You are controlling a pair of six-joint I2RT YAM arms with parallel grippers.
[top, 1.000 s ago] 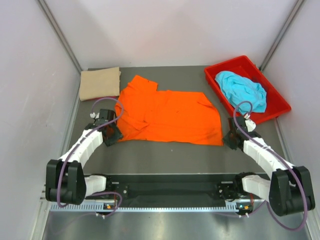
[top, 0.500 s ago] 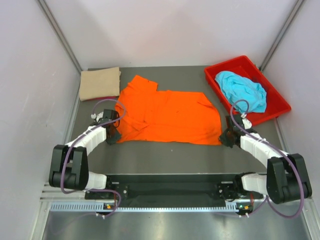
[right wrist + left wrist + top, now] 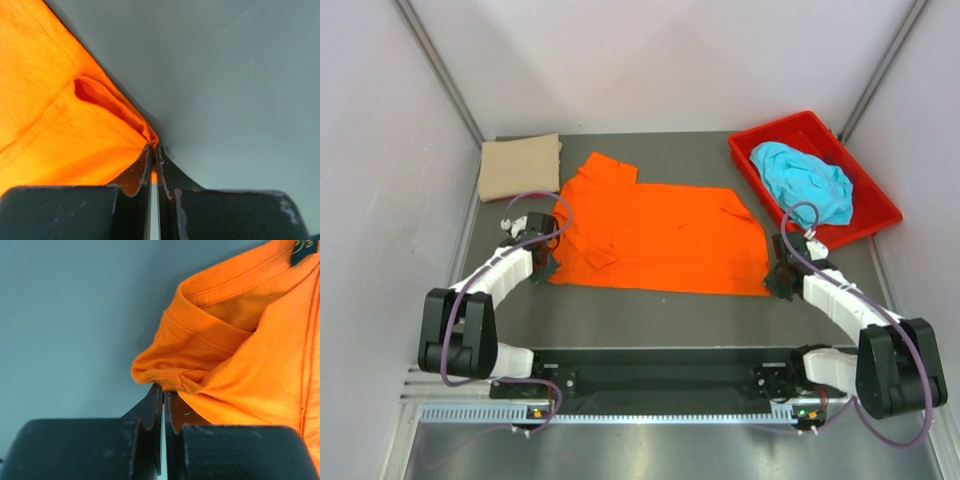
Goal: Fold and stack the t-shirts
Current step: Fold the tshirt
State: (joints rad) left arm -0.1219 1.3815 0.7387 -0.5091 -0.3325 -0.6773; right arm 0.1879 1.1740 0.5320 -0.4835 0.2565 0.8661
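The left tool (image 3: 163, 392) was clamped on the orange t-shirt (image 3: 660, 235) beside its collar, and the right tool (image 3: 153, 150) pinched the near hem corner. Between them the shirt lay spread on the counter (image 3: 650, 315) — long axis left to right, collar leftward. The tan t-shirt (image 3: 520, 167) lay folded at the far left, and the turquoise t-shirt (image 3: 805, 180) sat bunched in the red bin (image 3: 872, 203).

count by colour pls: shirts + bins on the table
orange t-shirt: 1
tan t-shirt: 1
red t-shirt: 1, under the tan one
turquoise t-shirt: 1, lying in the bin
red bin: 1
Total: 5 (4 shirts, 1 bin)
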